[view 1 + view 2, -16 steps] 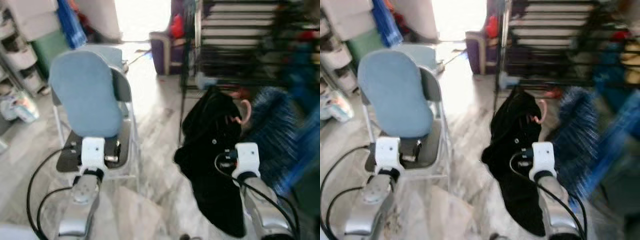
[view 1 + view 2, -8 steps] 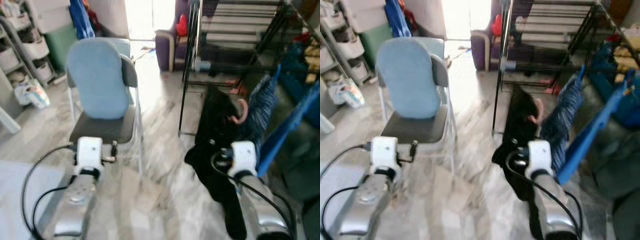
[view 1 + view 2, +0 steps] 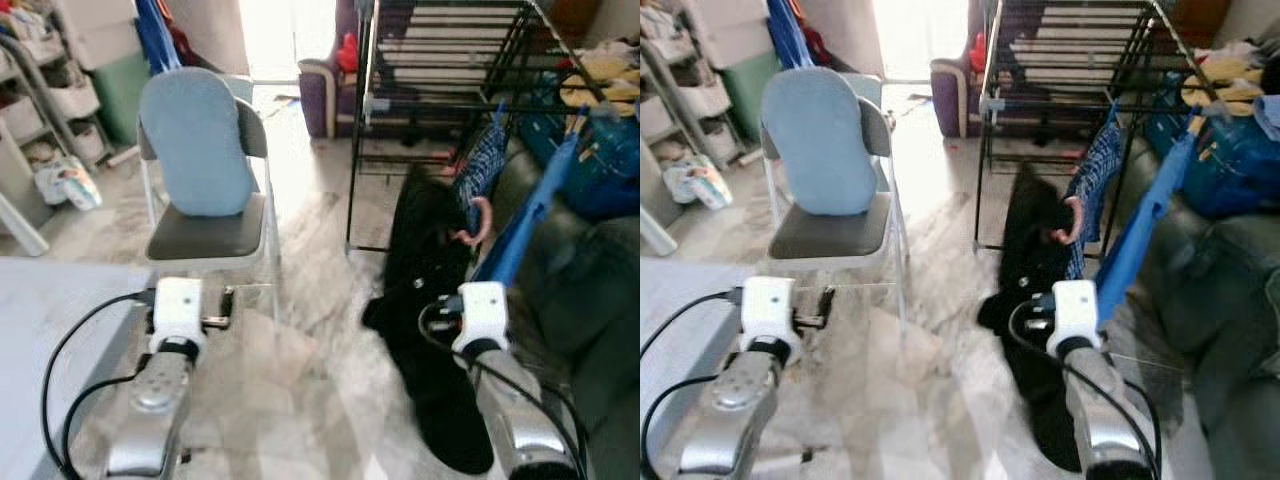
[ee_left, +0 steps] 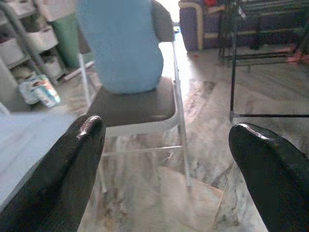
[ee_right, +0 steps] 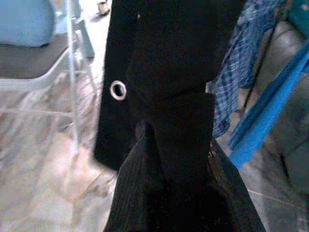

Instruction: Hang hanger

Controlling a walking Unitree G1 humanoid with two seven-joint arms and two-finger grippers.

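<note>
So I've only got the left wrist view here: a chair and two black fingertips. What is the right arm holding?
Observer: The right gripper is shut on a black garment on a pink hanger.
Operator: Where's the rack?
Observer: The black drying rack stands ahead of that arm, beyond the garment.
Operator: Anything already on it?
Observer: A blue plaid shirt hangs from its near side, beside the hanger hook.
</note>
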